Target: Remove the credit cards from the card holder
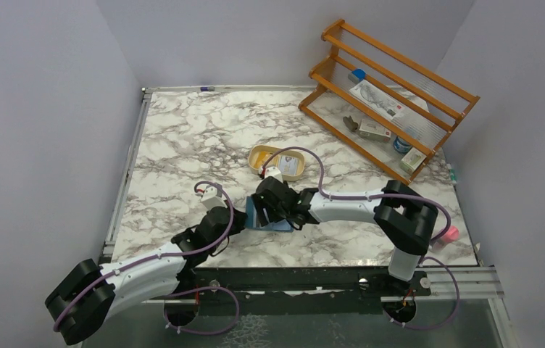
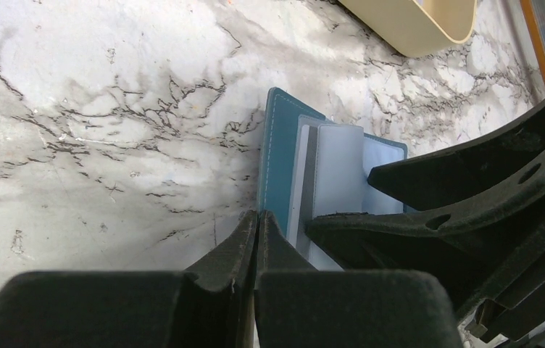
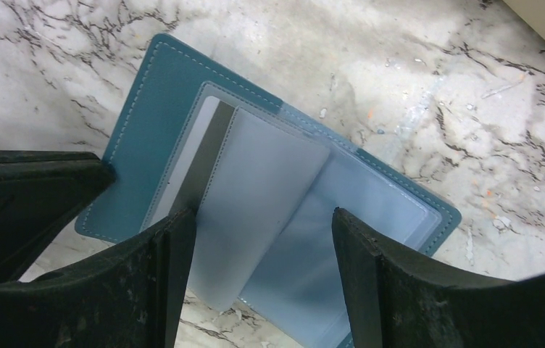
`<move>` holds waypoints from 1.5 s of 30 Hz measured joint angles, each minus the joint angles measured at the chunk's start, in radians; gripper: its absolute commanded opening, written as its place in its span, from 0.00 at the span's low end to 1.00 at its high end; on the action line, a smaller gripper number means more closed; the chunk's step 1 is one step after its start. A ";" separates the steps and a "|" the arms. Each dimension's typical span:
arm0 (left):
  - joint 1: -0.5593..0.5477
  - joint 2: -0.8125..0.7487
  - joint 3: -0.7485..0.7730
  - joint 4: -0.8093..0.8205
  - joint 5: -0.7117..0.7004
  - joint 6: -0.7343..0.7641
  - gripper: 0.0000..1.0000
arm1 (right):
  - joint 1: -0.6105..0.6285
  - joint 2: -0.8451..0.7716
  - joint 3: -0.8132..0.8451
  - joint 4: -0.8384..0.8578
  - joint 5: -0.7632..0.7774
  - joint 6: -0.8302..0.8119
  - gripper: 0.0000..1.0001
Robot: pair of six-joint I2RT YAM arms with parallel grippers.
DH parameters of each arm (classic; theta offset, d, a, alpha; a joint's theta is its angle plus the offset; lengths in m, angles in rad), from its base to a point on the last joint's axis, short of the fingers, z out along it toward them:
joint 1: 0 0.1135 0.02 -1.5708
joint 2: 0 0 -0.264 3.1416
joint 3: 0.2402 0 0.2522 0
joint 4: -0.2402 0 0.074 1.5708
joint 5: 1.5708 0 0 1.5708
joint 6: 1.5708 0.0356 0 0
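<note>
Teal stitched card holder, frosted plastic sleeves, veined marble table

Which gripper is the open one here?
The right gripper: its fingers stand apart over the card holder's clear pockets, while the left gripper is pressed shut at its edge.

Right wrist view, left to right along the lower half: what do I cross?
Left gripper → one of the right gripper's fingers → clear pocket leaf of the card holder → the right gripper's other finger.
</note>
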 measured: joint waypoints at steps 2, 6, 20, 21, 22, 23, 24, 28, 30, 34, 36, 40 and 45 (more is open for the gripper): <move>0.000 0.000 0.000 -0.001 0.000 0.000 0.00 | 0.001 -0.003 -0.004 -0.009 0.014 0.000 0.74; 0.000 -0.001 0.000 -0.002 0.000 -0.002 0.00 | 0.002 -0.018 -0.016 -0.042 0.060 0.002 0.75; -0.001 -0.004 0.000 -0.001 -0.001 -0.003 0.00 | -0.016 -0.052 0.043 -0.431 0.330 0.166 0.88; -0.001 -0.004 0.000 -0.001 -0.001 -0.003 0.00 | -0.019 -0.061 0.043 -0.457 0.345 0.170 0.88; -0.001 -0.003 0.000 -0.001 -0.002 -0.003 0.00 | -0.021 -0.073 0.043 -0.482 0.359 0.173 0.88; -0.001 -0.003 0.000 -0.001 -0.002 -0.003 0.00 | -0.021 -0.090 0.043 -0.497 0.368 0.173 0.88; -0.001 -0.002 0.000 0.000 -0.002 -0.003 0.00 | -0.023 -0.112 0.042 -0.500 0.373 0.171 0.88; -0.001 0.019 -0.008 0.010 -0.002 -0.004 0.00 | -0.027 -0.244 0.018 -0.444 0.365 0.129 0.88; -0.001 0.033 -0.013 0.016 -0.002 -0.006 0.00 | -0.027 -0.304 0.008 -0.394 0.339 0.100 0.88; -0.001 0.053 -0.022 0.037 -0.002 -0.008 0.00 | -0.027 -0.344 -0.005 -0.264 0.230 0.049 0.88; -0.001 0.064 -0.024 0.048 -0.002 -0.011 0.00 | -0.027 -0.344 -0.044 -0.162 0.130 0.031 0.88; -0.001 0.094 -0.024 0.068 -0.002 -0.012 0.00 | -0.043 -0.341 -0.151 0.020 -0.077 0.035 0.88; -0.001 0.111 -0.027 0.090 -0.002 -0.021 0.00 | -0.095 -0.314 -0.259 0.211 -0.280 0.086 0.87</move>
